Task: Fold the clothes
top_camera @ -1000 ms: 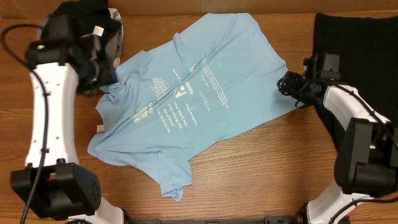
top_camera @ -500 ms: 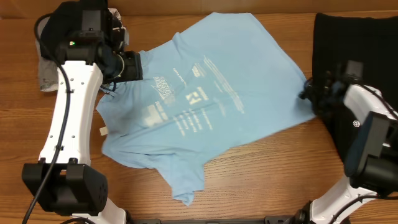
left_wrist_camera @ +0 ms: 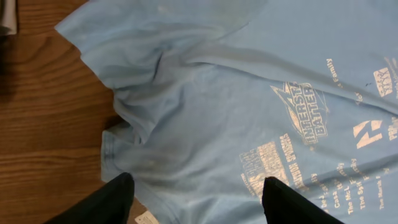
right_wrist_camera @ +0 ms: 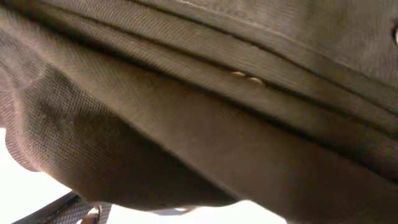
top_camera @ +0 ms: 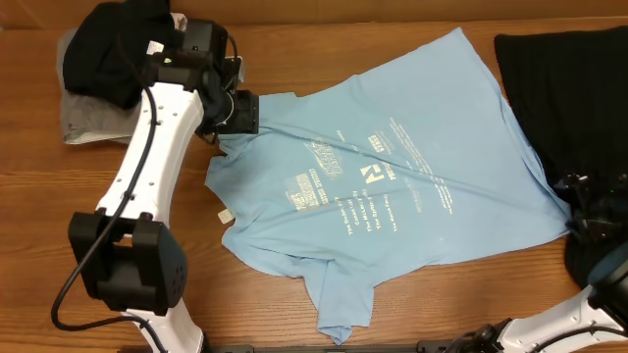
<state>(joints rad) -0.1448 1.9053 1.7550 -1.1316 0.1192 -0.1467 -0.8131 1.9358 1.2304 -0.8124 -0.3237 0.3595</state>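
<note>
Creased light blue printed T-shirt (top_camera: 412, 196) sprawls mid-frame. The left gripper (left_wrist_camera: 202, 198) gapes over it. The right gripper (top_camera: 585, 204) presses woven black garment (top_camera: 569, 88), state unclear.

Blue T-shirt (top_camera: 446, 137) spread print-up, perhaps overlapping black garment (top_camera: 574, 88).

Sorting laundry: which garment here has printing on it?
The light blue T-shirt spread mid-table, with white print; the black garment at right and the black one top left show none.
</note>
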